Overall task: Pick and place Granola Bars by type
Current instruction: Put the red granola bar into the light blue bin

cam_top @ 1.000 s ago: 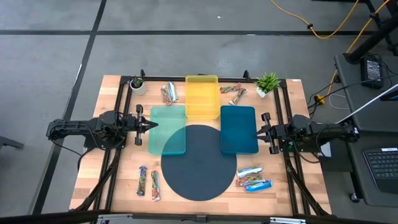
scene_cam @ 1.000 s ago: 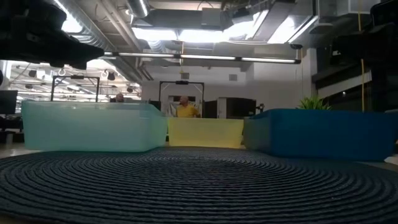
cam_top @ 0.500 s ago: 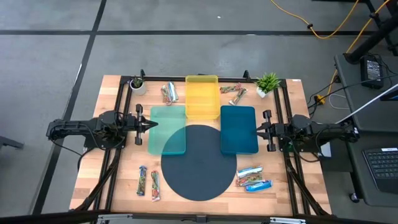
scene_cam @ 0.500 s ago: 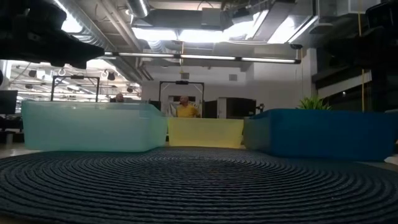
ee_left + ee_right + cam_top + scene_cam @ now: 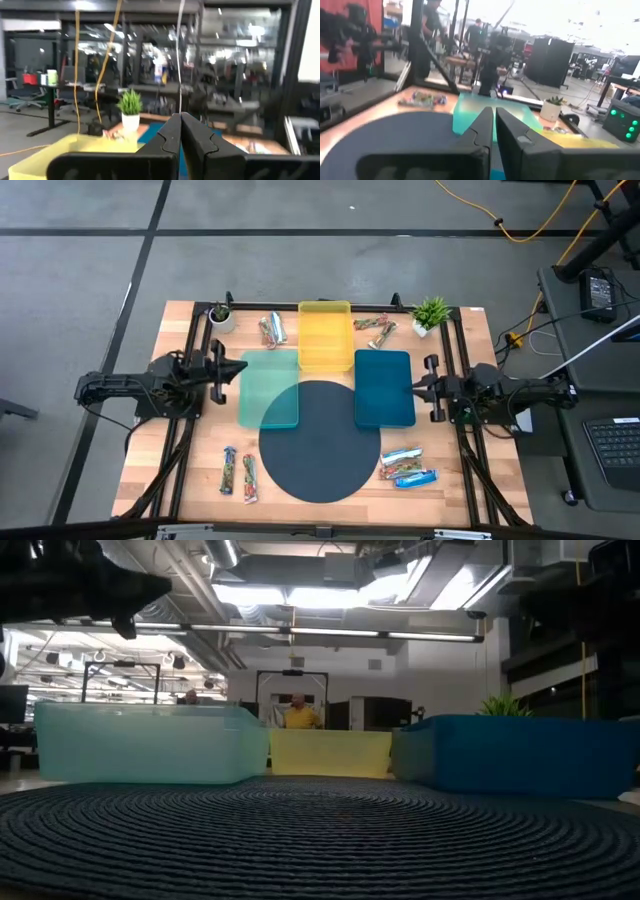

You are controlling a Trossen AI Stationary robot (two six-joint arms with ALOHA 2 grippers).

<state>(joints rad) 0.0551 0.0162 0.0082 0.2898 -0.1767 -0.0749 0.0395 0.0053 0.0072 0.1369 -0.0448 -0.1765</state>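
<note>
An open-plan robotics lab: exposed ceiling ducts (image 5: 330, 565), strip lights, desks (image 5: 75, 89), an office chair (image 5: 27, 97), equipment racks and people (image 5: 297, 712) beyond the workbench (image 5: 190, 450).

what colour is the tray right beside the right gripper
Dark teal blue tray, clearest in the high view.

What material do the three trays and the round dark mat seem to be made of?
The trays, mint, yellow and dark blue, look like smooth plastic; the mint one is translucent. The round mat seems woven cord: spiral ridges show.
</note>
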